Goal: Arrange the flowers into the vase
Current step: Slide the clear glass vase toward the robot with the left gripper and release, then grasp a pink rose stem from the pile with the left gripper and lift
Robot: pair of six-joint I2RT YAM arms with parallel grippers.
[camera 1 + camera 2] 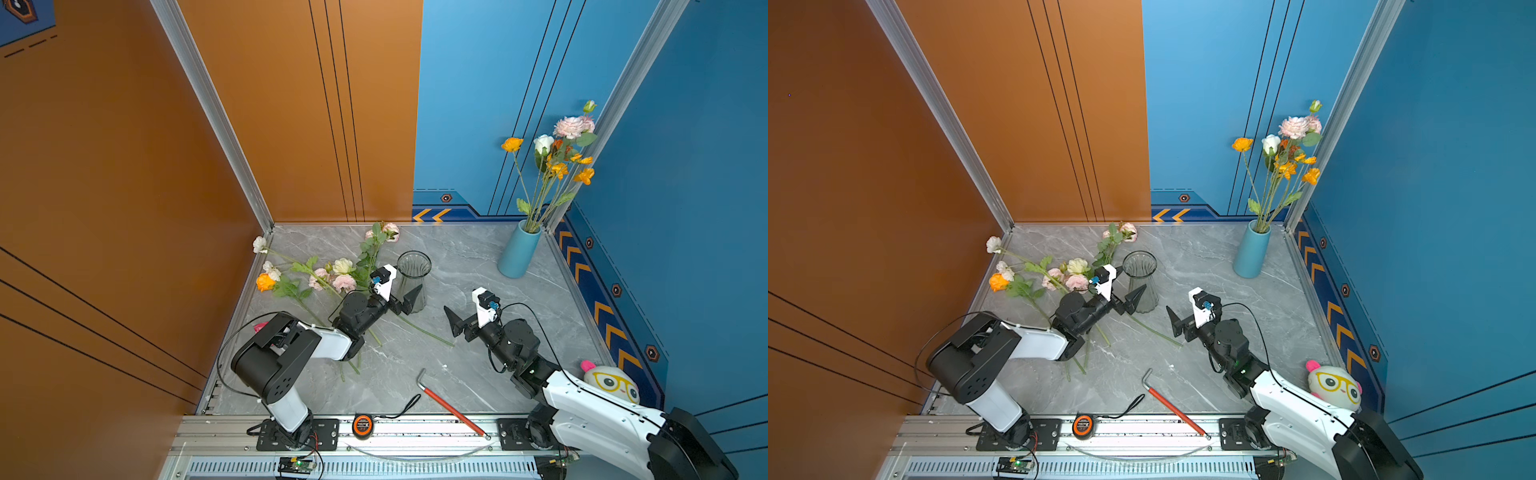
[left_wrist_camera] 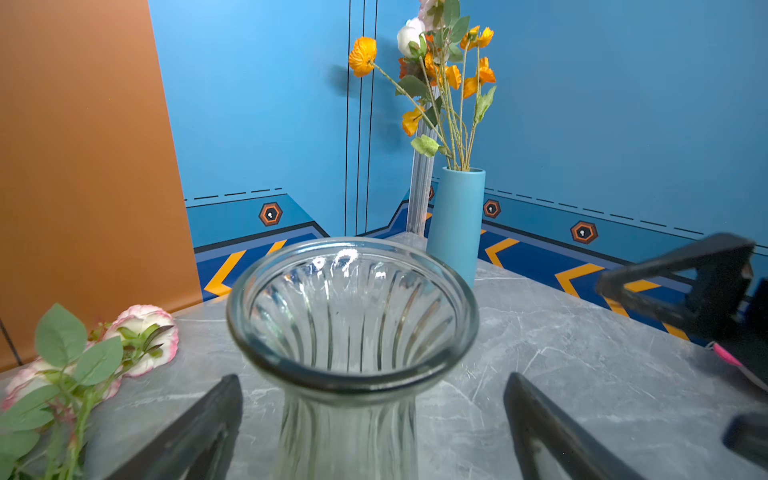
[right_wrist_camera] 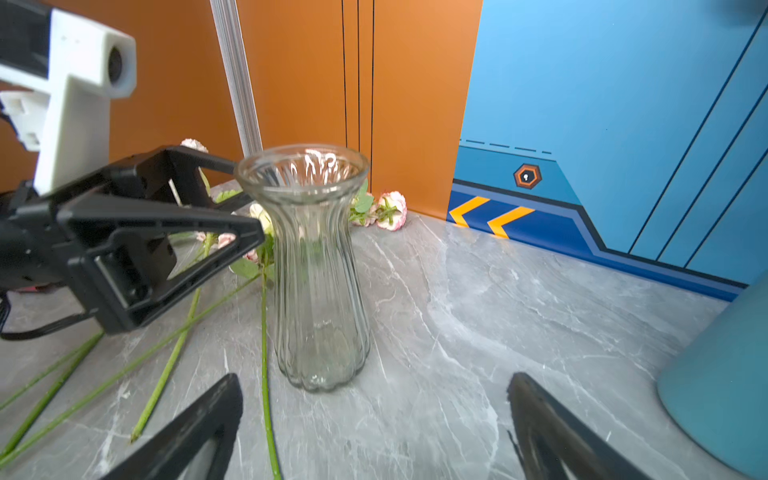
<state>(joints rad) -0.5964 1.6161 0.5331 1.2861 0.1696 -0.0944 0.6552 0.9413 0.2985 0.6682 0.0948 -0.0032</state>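
Left end effector (image 2: 372, 380) spread astride the glass vase (image 3: 316, 266), right end effector (image 3: 374, 379) spread empty: we'd retreat straight back, then pinch one of the flowers (image 1: 328, 274) low.

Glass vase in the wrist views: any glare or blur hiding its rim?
Left wrist view: the vase sits low in the middle of the frame, near rim soft, small white glints on the far inner wall, opening readable. Right wrist view: vase fairly sharp, bright glints at the rim, outline clear. In a top view: small but crisp, no glare.
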